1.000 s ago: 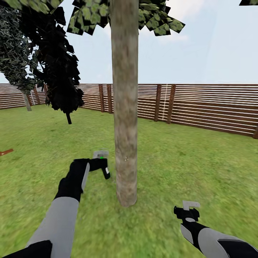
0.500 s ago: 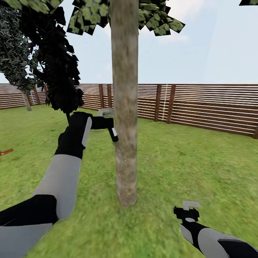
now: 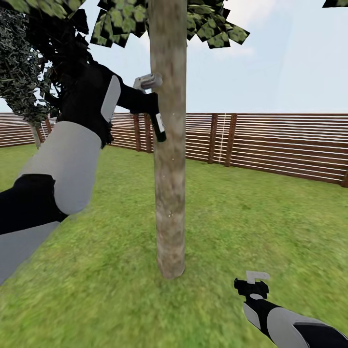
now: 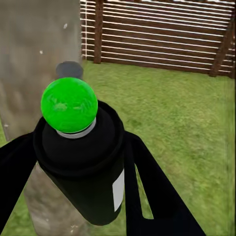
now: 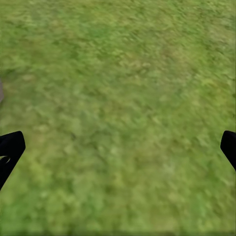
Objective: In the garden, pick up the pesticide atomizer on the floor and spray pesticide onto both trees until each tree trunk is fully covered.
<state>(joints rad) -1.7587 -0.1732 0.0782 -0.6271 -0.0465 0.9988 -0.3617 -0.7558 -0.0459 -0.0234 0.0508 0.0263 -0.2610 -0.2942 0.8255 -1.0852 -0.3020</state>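
Pesticide atomizer (image 3: 155,108) x1 clamped in left claw (image 4: 73,162) by 1 tree trunk (image 3: 168,145), right claw (image 5: 118,147) apart over lawn (image 3: 270,217).

Left arm raised high, forearm angled up toward the tree trunk (image 3: 168,145), left gripper (image 3: 145,99) clamped around the pesticide atomizer (image 3: 155,113), black fingers (image 4: 152,191) flanking its body. Right arm held low, right gripper (image 3: 251,286) spread wide, fingertips (image 5: 10,150) apart above grass.
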